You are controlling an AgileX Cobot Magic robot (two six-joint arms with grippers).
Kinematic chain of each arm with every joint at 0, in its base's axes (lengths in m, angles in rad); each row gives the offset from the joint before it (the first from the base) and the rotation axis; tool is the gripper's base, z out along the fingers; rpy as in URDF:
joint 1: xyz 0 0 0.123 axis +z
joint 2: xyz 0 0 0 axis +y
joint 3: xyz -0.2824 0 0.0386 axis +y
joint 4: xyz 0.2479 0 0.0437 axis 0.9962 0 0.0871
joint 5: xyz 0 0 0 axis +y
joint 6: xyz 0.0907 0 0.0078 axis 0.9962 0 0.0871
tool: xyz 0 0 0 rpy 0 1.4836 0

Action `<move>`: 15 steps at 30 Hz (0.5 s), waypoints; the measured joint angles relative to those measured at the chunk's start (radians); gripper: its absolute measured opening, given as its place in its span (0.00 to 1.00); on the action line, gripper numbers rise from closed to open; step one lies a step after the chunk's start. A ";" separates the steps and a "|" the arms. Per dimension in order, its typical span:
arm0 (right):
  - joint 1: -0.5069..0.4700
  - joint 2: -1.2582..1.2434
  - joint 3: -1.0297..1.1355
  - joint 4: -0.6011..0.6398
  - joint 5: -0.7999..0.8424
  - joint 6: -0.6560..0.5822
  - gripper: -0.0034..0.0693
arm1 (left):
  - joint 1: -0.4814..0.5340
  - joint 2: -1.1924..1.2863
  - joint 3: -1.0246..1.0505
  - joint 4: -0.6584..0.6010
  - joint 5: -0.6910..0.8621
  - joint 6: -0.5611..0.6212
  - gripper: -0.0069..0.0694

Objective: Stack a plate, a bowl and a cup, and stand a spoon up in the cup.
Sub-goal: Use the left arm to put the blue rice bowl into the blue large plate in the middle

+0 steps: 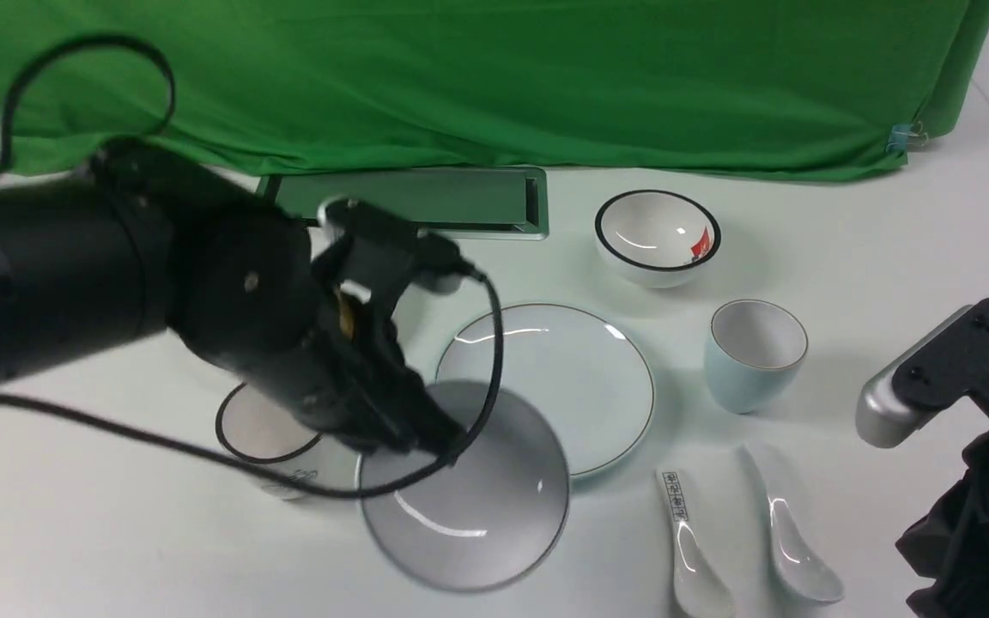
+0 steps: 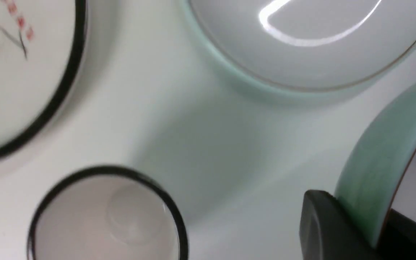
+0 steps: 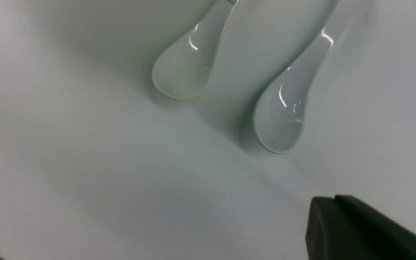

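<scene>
- The left gripper (image 1: 421, 442) has its jaws closed on the rim of the bowl (image 1: 469, 506), one finger (image 2: 323, 224) outside the wall and the other inside
- In the front view the bowl is blurred and covers the near-left edge of the plate (image 1: 563, 378); whether the two touch cannot be told
- The plate lies flat near the middle of the table (image 1: 846, 257), with nothing on it
- The cup (image 1: 752, 356) stands upright to the right of the plate, apart from it, and is empty
- The spoon (image 1: 791, 536) lies near the front edge, to the right of the bowl, scoop facing up and towards the robot
- A labelled spoon (image 1: 692, 549) lies just beside it on its left, nearly parallel, not touching
- A black-rimmed bowl (image 1: 658, 236) with a red mark sits behind the plate and cup
- A black-rimmed cup (image 1: 263, 425) stands left of the held bowl, partly hidden by the left arm
- The left wrist view shows a black-rimmed plate (image 2: 13, 72) with drawings near that cup
- The right gripper (image 1: 971, 532) hangs at the front right, over bare table near the spoon scoops
- Its jaws are nearly shut and hold nothing: one finger (image 3: 367, 227) shows, with a dark sliver at the opposite corner
</scene>
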 joint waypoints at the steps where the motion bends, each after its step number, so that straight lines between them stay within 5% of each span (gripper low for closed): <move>1: 0.000 0.000 0.000 0.000 0.000 0.000 0.11 | 0.005 0.006 -0.020 -0.007 0.010 0.006 0.08; 9: 0.000 0.000 0.000 0.000 -0.034 0.000 0.12 | 0.127 0.284 -0.339 -0.271 0.107 0.224 0.08; 15: 0.000 0.000 -0.002 0.000 -0.052 0.000 0.12 | 0.143 0.465 -0.497 -0.290 0.107 0.244 0.08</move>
